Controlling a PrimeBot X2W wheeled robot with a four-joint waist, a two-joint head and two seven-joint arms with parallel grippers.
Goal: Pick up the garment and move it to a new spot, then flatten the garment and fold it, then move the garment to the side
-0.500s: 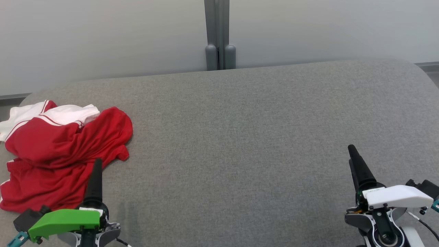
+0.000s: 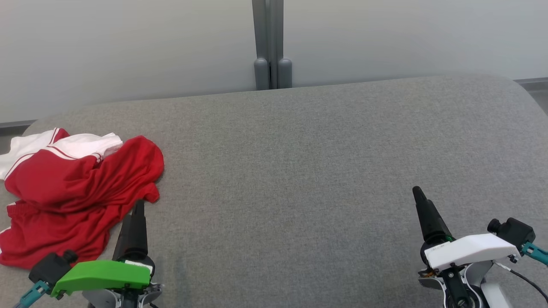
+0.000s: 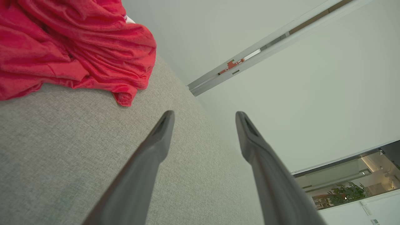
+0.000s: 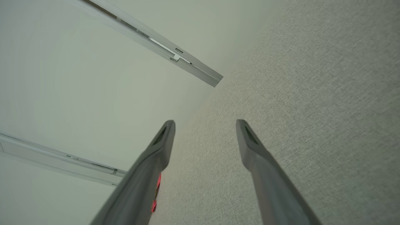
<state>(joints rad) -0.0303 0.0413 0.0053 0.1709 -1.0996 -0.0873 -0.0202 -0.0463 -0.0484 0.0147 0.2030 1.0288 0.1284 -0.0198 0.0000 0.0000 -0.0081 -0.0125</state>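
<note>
- Wide grey fabric bench (image 2: 299, 149), with its far edge along a pale wall (image 2: 128, 42) and rounded off at both far corners.
- Behind that far edge, near the middle, a grey post (image 2: 272, 42) between the wall panels.
- At the foot of the wall past the far right corner, a dark strip (image 2: 533, 82).
- Bare grey fabric across the whole middle and right of the bench, from front to far edge.
- At the bench's left end, a crumpled red garment (image 2: 77, 192) with white panels, heaped in folds. White part close to the far left corner, red bulk nearer the front, left side cut off by the picture's edge.
- Left fingers (image 2: 133, 229) at the lower left, spread apart with nothing between them. Tips just short of the garment's near right hem, apart from it in the left wrist view.
- Right fingers (image 2: 428, 218) at the lower right, likewise spread wide and gripping nothing. Over bare fabric, well apart from the garment.
</note>
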